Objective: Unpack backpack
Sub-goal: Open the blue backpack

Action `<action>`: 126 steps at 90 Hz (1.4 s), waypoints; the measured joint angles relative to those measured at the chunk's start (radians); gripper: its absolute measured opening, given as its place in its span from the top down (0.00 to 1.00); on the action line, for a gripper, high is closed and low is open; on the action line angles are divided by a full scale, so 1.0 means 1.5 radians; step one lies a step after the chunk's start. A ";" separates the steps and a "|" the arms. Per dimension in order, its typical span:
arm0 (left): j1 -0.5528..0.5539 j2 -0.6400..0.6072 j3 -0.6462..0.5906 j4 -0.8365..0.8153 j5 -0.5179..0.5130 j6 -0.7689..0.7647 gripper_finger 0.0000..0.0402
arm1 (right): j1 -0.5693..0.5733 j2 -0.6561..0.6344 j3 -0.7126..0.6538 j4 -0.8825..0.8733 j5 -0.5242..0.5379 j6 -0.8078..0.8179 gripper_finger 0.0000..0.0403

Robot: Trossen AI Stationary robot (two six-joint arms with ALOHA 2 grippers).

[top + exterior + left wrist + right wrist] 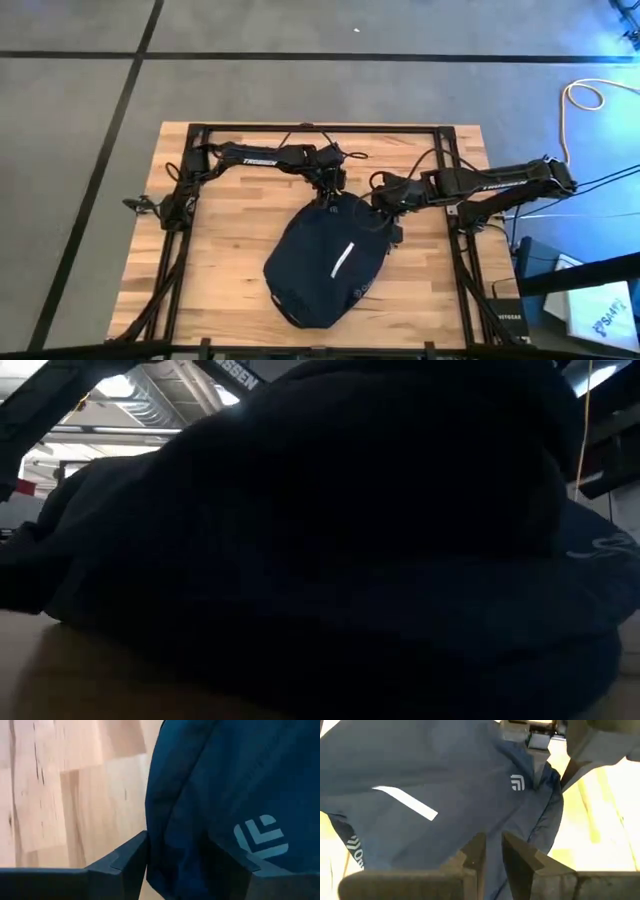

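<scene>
The dark navy backpack (325, 265) lies flat on the wooden table (220, 230), white stripe up, and fills the low view (350, 560). My left gripper (330, 195) is at its far end, shut on fabric beside the small white logo (260, 837). My right gripper (388, 222) is at the backpack's far right edge. Its fingers (475, 852) stand a narrow gap apart over the navy cloth (420, 765). My left gripper pinches a thick bunch of the backpack's fabric (180, 835) between its two fingers, at the far end next to the logo. It comes from above and from the far side. The rest of the backpack lies on the table. My right gripper closes on the backpack's cloth (494, 837) at its far right edge, coming in from the table's right. The navy cloth shows between its fingers. The backpack stays resting on the table.
A black frame rail (320, 128) runs around the table's edges, with arm cables along both sides. Bare wood shows to the left (200, 260) and right (420, 290) of the backpack. A yellow cord (575, 100) lies on the floor beyond the right edge.
</scene>
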 joint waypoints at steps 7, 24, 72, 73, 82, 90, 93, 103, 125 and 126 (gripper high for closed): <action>-0.003 0.001 0.000 0.004 -0.008 0.012 0.57 | 0.000 0.000 0.000 0.000 0.000 -0.002 0.89; -0.017 -0.004 0.000 0.020 -0.071 0.035 0.64 | 0.000 0.000 0.000 0.003 0.000 -0.012 0.89; 0.009 -0.005 0.004 0.011 -0.196 0.009 1.00 | 0.000 0.000 0.000 0.000 0.000 -0.015 0.89; 0.012 -0.005 0.004 0.009 -0.197 0.004 1.00 | 0.000 0.000 0.000 0.000 0.000 -0.015 0.89; 0.034 -0.005 0.004 -0.010 -0.208 -0.022 1.00 | 0.000 0.000 0.000 0.000 -0.001 -0.015 0.89; 0.057 -0.014 0.004 -0.042 -0.206 -0.054 1.00 | 0.000 0.002 -0.001 0.002 0.002 -0.015 0.89; 0.065 -0.018 0.004 -0.055 -0.206 -0.063 1.00 | 0.000 0.005 -0.003 0.008 0.012 -0.016 0.89; 0.100 -0.035 0.004 -0.090 -0.206 -0.097 1.00 | 0.000 0.009 -0.034 0.042 0.046 -0.016 0.89; 0.153 -0.083 0.004 -0.187 -0.206 -0.159 1.00 | -0.001 0.015 -0.135 0.167 0.112 0.016 0.89; 0.155 -0.084 0.004 -0.192 -0.203 -0.162 1.00 | -0.001 0.015 -0.138 0.170 0.120 0.018 0.89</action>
